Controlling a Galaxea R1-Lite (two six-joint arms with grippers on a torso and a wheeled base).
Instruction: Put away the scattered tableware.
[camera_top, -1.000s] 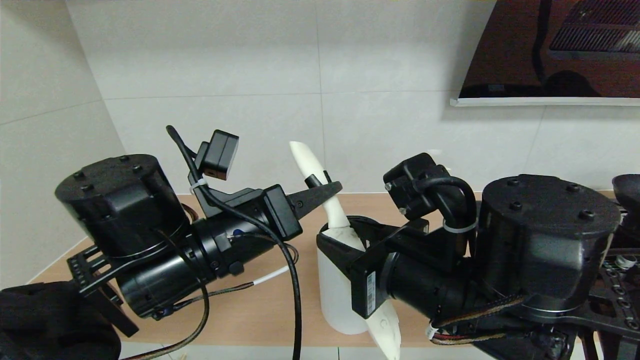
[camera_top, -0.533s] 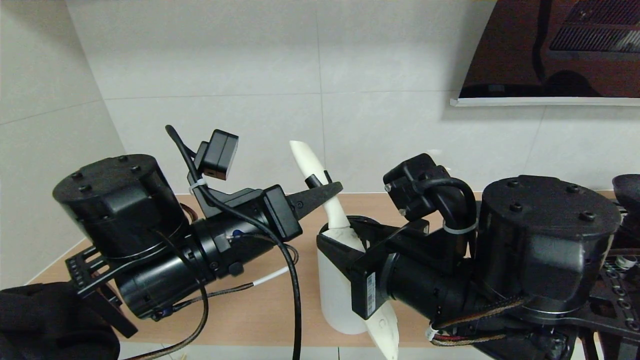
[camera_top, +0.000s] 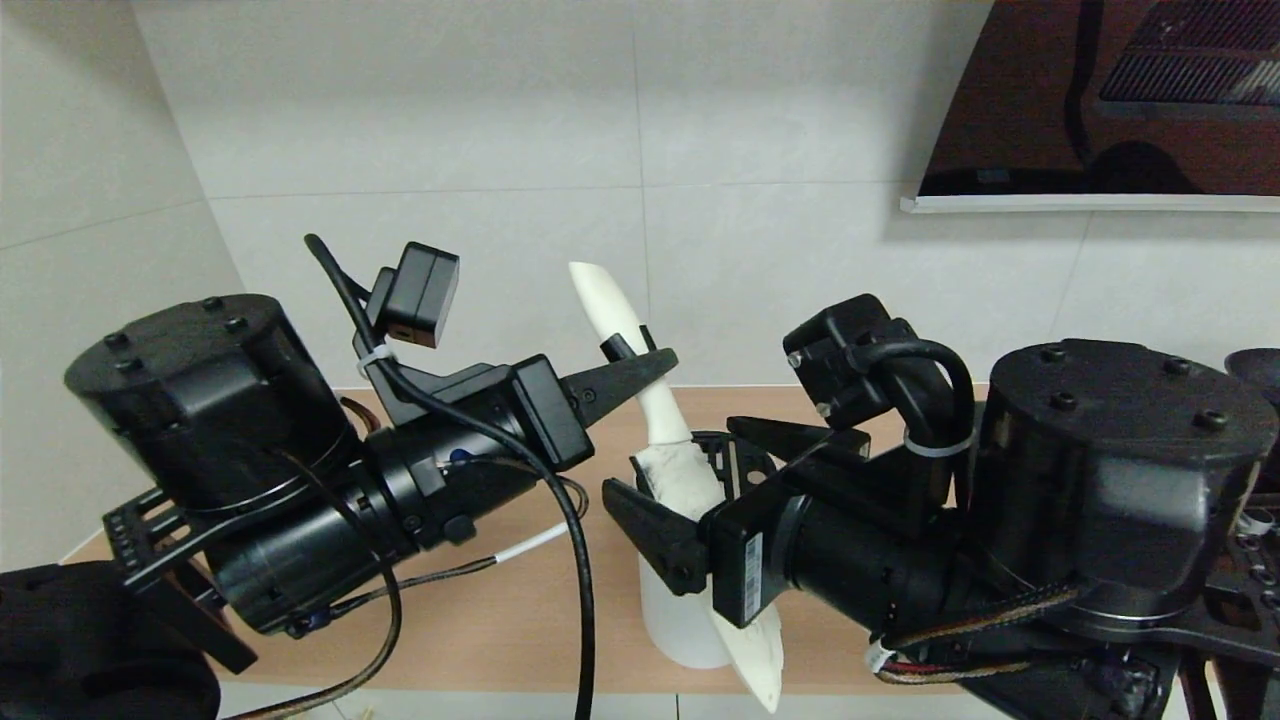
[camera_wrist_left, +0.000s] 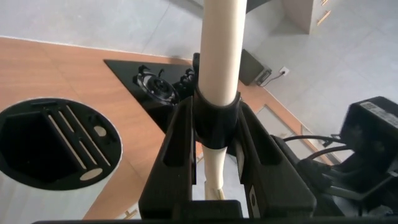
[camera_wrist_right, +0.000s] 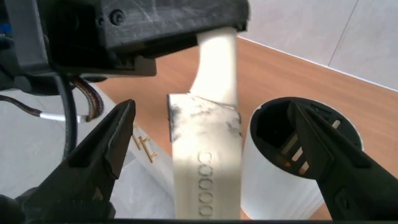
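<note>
1. Head view: at centre frame the left gripper (camera_top: 640, 362) pinches the slim handle of the white knife (camera_top: 603, 300). The knife slants from upper centre down to the lower edge and crosses the white utensil holder (camera_top: 678, 628) at bottom centre. The right gripper (camera_top: 675, 460) has its jaws spread either side of the blade and grips nothing. The knife looks light, stiff and smooth, so it may well swivel in a single pinch. The handle near the neck looks a surer hold than the broad blade.

2. Left wrist view: the fingers (camera_wrist_left: 177, 140) press on the round handle. The holder's dark slotted mouth stands beside it on the wooden counter (camera_wrist_left: 43, 62), with a black hob (camera_wrist_left: 158, 87) beyond.

3. Right wrist view: the spread fingers (camera_wrist_right: 112, 146) flank the scuffed blade. The holder is just beside it with its mouth open upward. That mouth is narrow, so I judge the rim likely to catch the blade's edge. The space above the holder is free for lifting and realigning.
</note>
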